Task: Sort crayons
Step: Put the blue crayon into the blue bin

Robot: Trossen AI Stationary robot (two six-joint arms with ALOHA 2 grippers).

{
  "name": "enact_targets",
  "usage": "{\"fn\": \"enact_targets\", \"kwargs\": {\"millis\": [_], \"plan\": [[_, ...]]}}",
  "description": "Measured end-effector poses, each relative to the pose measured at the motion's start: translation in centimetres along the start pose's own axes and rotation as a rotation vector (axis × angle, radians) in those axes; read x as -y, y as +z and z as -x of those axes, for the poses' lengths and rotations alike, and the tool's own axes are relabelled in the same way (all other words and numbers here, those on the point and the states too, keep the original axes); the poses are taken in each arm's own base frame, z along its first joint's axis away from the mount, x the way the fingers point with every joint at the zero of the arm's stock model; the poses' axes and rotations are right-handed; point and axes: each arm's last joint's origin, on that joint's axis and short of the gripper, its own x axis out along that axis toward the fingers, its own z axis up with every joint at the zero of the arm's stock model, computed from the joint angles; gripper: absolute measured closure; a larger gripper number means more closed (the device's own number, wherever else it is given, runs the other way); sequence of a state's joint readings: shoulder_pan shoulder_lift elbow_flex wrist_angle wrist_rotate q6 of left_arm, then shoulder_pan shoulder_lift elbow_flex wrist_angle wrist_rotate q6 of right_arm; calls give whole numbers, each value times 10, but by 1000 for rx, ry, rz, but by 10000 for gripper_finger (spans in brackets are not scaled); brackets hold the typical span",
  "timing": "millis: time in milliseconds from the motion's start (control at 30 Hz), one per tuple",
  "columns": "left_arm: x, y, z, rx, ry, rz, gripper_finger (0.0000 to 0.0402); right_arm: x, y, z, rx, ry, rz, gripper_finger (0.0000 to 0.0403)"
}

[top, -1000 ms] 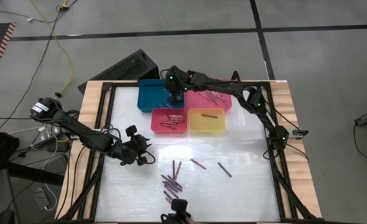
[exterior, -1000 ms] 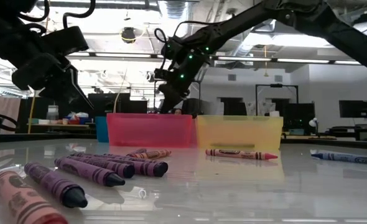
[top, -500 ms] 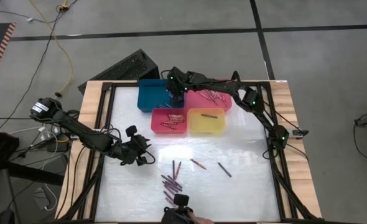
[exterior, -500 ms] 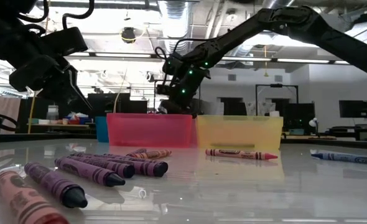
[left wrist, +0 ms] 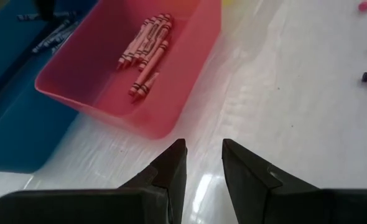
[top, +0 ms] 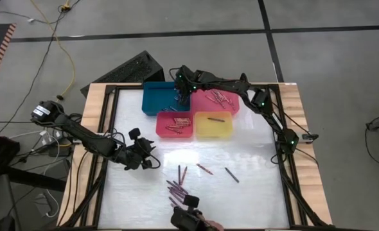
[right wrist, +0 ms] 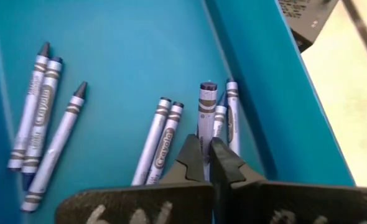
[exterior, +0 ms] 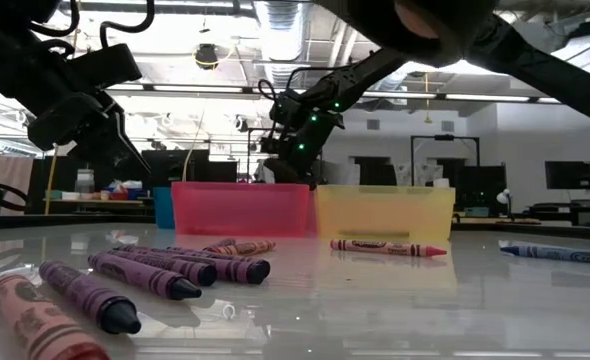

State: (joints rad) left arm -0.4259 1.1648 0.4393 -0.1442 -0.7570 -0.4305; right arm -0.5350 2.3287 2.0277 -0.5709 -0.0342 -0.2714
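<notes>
Right claw [right wrist: 206,155] closed over blue tray [right wrist: 121,43]

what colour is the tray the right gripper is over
Teal blue: the rectangular plastic tray under the right gripper, best in the right wrist view.

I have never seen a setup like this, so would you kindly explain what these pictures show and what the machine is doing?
These are four camera views of one moment: one from above, one at table height, and one on each arm's wrist. Two dark robot arms work at a white table, sorting crayons by colour into plastic trays. Loose crayons lie on the near part of the table. The right claw is shut and hangs over the blue tray, where blue crayons already lie; it holds a blue crayon. The left claw waits with its fingers slightly apart, empty, above the table near the red tray, which holds some red crayons.
</notes>
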Motion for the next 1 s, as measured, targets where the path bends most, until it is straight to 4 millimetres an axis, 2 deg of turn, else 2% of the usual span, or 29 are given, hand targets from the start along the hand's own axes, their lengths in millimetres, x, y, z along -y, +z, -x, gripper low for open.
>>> {"fn": "enact_targets", "kwargs": {"millis": [233, 633, 900, 1000], "plan": [[0, 0, 0, 1, 3, 1, 307, 7, -2, 0, 12, 59, -52, 397], [0, 0, 0, 1, 3, 6, 307, 7, -2, 0, 12, 61, -52, 350], [0, 0, 0, 0, 3, 6, 307, 6, -2, 1, 16, 62, -47, 347], [0, 0, 0, -1, 3, 6, 307, 4, 4, 8, 10, 66, -44, 346]]}}
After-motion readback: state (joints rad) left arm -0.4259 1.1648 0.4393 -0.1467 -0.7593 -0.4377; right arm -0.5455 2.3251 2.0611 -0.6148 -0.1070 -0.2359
